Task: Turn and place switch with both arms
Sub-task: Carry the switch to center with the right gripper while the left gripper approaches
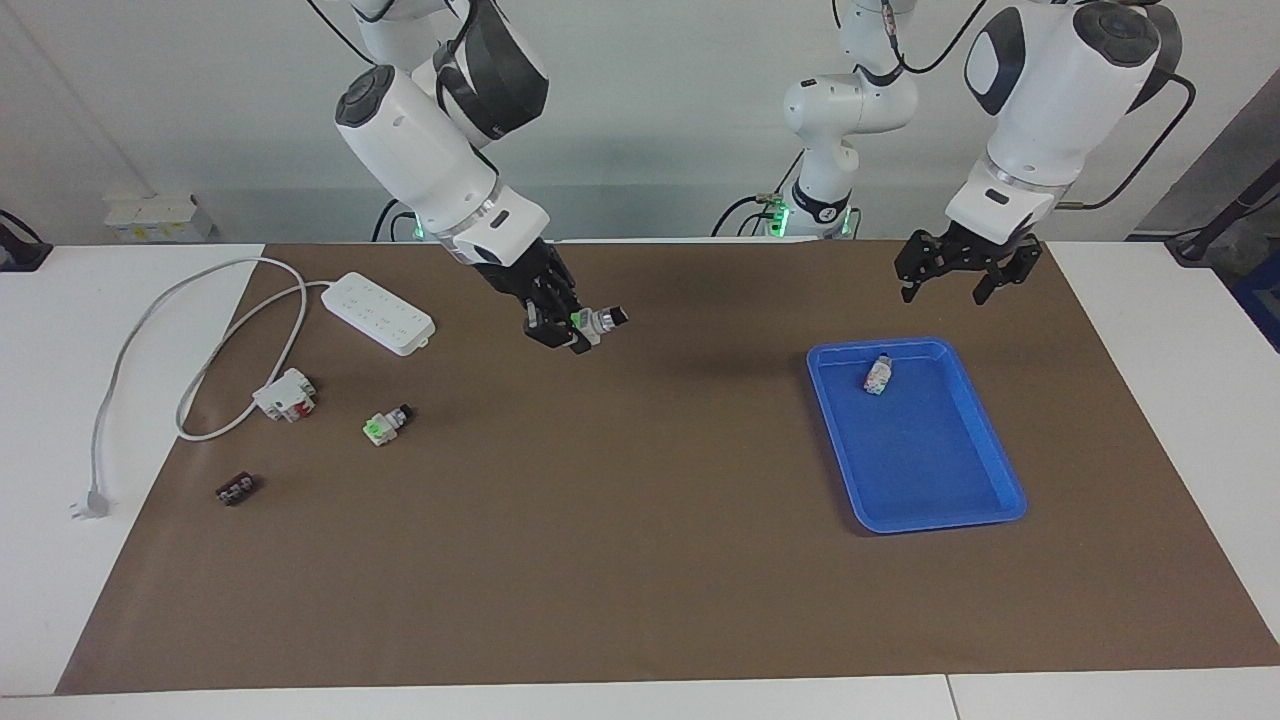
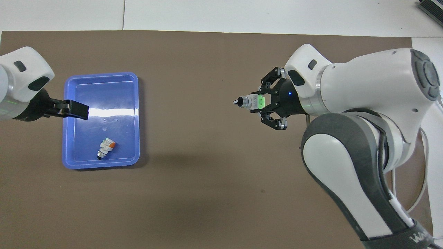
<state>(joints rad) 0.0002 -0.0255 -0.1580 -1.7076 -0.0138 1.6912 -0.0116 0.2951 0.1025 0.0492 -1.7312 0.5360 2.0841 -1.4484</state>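
My right gripper [image 1: 570, 335] is shut on a switch [image 1: 597, 322] and holds it in the air over the brown mat, dark knob end pointing toward the left arm's end. In the overhead view the same gripper [image 2: 263, 103] clamps the switch's [image 2: 250, 102] grey-white body at the green part. My left gripper [image 1: 948, 290] is open and empty, raised over the left side of the blue tray [image 1: 930, 450]; it also shows in the overhead view [image 2: 78, 110]. A second switch [image 1: 878, 375] lies in the tray [image 2: 100, 93], seen from above too [image 2: 105, 147]. A third switch [image 1: 385, 425] lies on the mat.
At the right arm's end lie a white power strip [image 1: 380, 312] with its cable, a white-and-red block [image 1: 287, 395] and a small black part [image 1: 236, 489]. The brown mat [image 1: 620, 520] covers the table's middle.
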